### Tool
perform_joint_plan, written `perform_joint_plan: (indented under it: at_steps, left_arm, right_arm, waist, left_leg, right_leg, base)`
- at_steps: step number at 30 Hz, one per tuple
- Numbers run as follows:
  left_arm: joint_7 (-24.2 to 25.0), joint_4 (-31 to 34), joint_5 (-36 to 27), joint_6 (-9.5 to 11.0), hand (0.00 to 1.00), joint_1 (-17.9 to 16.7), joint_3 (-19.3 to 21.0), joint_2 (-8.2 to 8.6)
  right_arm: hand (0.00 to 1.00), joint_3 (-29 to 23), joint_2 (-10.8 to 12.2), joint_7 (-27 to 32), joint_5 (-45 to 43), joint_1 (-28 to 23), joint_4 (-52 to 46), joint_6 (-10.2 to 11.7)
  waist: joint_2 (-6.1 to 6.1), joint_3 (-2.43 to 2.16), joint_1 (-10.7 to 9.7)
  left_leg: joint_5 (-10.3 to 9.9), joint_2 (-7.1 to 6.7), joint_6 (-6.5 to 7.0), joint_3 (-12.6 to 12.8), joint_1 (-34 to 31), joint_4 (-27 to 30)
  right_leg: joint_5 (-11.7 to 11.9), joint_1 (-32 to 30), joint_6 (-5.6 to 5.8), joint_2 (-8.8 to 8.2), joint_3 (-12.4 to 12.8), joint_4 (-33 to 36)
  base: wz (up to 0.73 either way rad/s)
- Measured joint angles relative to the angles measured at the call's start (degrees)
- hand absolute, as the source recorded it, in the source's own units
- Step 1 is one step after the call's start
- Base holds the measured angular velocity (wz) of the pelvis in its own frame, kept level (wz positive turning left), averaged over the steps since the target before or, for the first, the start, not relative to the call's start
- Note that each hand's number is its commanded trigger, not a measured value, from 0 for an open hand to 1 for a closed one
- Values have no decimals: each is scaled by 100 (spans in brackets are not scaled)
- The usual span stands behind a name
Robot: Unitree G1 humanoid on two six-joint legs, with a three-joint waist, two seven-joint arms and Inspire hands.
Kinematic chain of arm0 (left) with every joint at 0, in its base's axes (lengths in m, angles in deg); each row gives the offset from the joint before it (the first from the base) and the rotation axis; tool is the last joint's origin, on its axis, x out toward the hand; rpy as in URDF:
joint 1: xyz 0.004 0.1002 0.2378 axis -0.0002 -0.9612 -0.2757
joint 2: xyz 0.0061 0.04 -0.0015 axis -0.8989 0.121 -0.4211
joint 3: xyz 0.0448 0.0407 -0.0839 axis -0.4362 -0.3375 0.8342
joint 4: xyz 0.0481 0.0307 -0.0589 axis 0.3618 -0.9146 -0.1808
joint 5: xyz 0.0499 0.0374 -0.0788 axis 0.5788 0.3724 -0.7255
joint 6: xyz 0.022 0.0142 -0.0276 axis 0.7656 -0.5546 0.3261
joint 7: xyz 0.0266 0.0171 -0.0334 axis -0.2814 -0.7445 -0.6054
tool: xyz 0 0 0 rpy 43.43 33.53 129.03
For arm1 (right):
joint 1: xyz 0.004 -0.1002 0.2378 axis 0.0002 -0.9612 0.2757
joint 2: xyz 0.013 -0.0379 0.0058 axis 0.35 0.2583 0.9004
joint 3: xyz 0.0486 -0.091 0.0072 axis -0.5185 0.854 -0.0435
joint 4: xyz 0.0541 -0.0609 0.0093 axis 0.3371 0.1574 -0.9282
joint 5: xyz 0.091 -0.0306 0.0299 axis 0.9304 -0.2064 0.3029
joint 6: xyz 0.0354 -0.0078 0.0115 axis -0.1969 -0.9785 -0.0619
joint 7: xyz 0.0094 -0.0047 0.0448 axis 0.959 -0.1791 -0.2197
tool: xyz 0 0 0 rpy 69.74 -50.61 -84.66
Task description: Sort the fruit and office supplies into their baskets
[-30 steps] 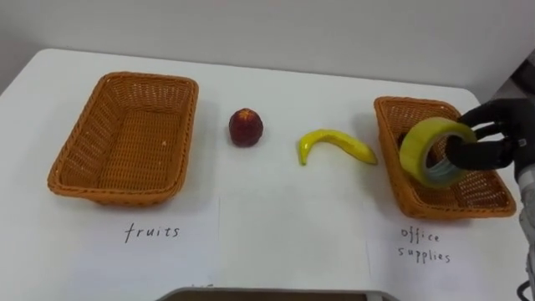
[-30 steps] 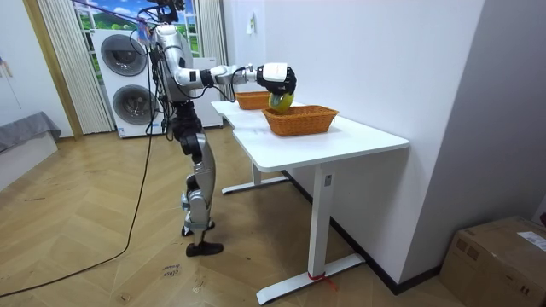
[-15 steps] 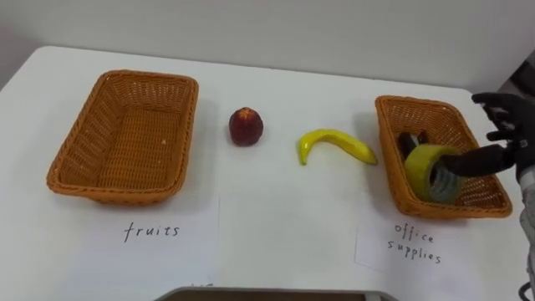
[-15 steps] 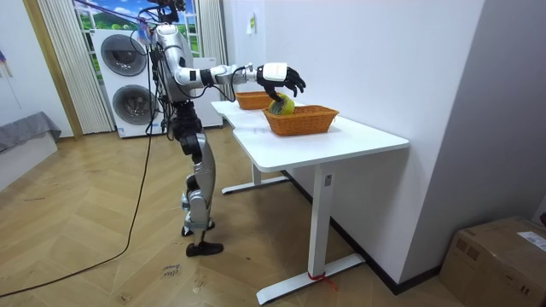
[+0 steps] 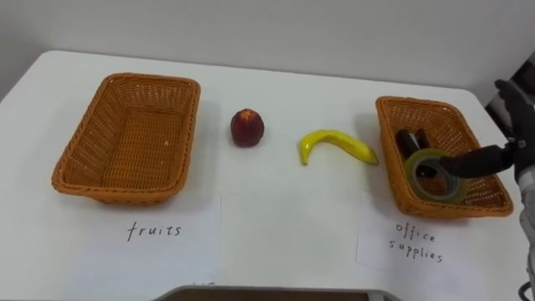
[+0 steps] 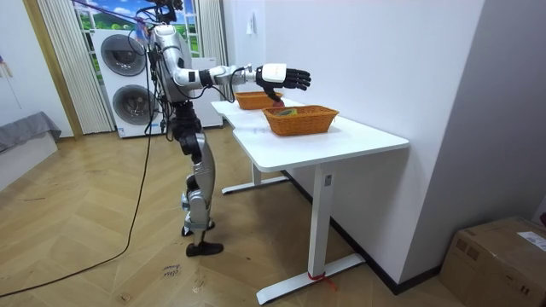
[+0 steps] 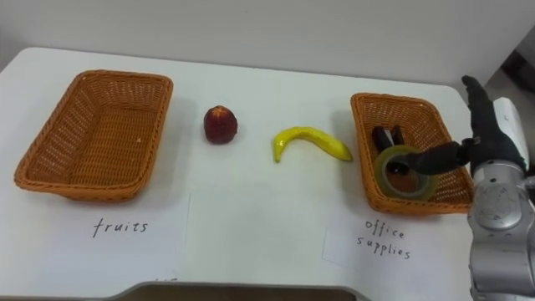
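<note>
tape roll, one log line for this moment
tape roll: lying in office supplies basket | right hand: open, fingers straight, over that basket | banana, peach: on table, left of that basket, unsorted

Two eye views sit side by side on the robot's head. They look steeply down from close above the white worktop [image 5: 276, 209]. Both take in the left wicker basket [image 5: 88, 142] and the right wicker basket [image 5: 386, 155]. The room view stands well back, beyond the worktop's end, facing the whole robot.
</note>
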Motion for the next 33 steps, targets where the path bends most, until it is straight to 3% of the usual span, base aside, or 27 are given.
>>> perform_joint_plan:
  at_steps: [15, 27, 33]
  left_arm:
    - [5, -2, 0, 1, 0, 1, 1, -1]
    - [4, -4, 11, 1, 0, -7, 5, -6]
    - [5, -16, 7, -5, 0, -15, 7, -8]
  right_arm:
    - [0, -1, 0, -14, -1, 0, 0, 0]
    - [0, -7, 0, -11, -83, 0, -27, 0]
    - [0, -41, -66, -12, -96, 4, -493, -10]
  waist:
    - [-41, -13, -1]
    - [-143, 6, -14]
    - [-135, 2, -21]
  left_leg:
    - [0, -4, 0, 0, 0, -7]
    - [-1, -9, 2, 0, -8, -9]
    - [-6, -10, 9, 5, -18, -15]
  right_leg:
    - [-3, -4, 0, -1, 13, -15]
    - [-11, -14, 8, 3, 34, -21]
    - [-14, -24, 13, 2, 38, -16]
  base:
    - [0]
    - [0]
    - [0]
